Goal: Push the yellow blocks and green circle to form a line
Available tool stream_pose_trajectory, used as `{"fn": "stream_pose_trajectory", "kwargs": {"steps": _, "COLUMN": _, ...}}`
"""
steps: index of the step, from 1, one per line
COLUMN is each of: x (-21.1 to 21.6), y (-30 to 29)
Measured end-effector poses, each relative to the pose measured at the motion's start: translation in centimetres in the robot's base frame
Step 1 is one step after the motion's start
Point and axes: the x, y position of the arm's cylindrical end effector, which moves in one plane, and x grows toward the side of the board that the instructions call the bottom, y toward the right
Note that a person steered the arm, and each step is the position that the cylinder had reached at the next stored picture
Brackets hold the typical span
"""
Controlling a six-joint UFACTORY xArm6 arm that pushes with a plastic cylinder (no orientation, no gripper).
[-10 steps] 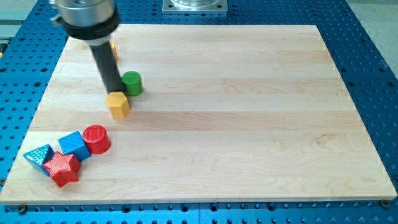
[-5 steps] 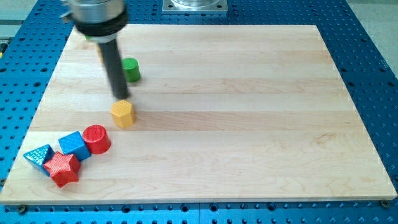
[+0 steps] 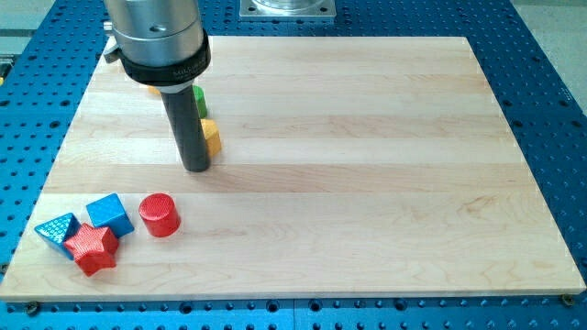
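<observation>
Surface: a pale wooden board (image 3: pixel 367 183) that fills most of the view, lying on a blue perforated base (image 3: pixel 550 37).
Arm: a grey metal cylinder with a black collar (image 3: pixel 156 41) comes in at the view's top left; a straight dark rod (image 3: pixel 188 124) hangs down from it.
My tip: the rod's lower end (image 3: pixel 196 169) rests on the board, just below and to the left of the yellow block.
Pincer: none shows; the arm ends in the plain rod alone.
Red cylinder: (image 3: pixel 160 214) stands alone at the lower left, a little to the right of the blue cube.
Blue cube: (image 3: pixel 110 213) sits at the lower left, touching the red star.
Red star: (image 3: pixel 92 248) lies below the blue cube, nearest the board's bottom edge.
Blue triangle: (image 3: pixel 57 229) sits furthest left, against the red star.
Yellow block: (image 3: pixel 211 136) peeks out to the right of the rod, half hidden, so its shape is unclear.
Green block: (image 3: pixel 198 99) sits just above the yellow one, mostly hidden behind the rod, probably the green circle.
Orange-yellow sliver: (image 3: pixel 152 90) shows under the collar's left side, too hidden to identify.
</observation>
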Motion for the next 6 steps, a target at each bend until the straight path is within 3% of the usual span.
{"fn": "stream_pose_trajectory", "kwargs": {"steps": 2, "x": 0.7, "y": -5.6}}
{"fn": "stream_pose_trajectory", "kwargs": {"steps": 4, "x": -1.3, "y": 0.1}}
{"fn": "stream_pose_trajectory", "kwargs": {"steps": 6, "x": -1.1, "y": -0.8}}
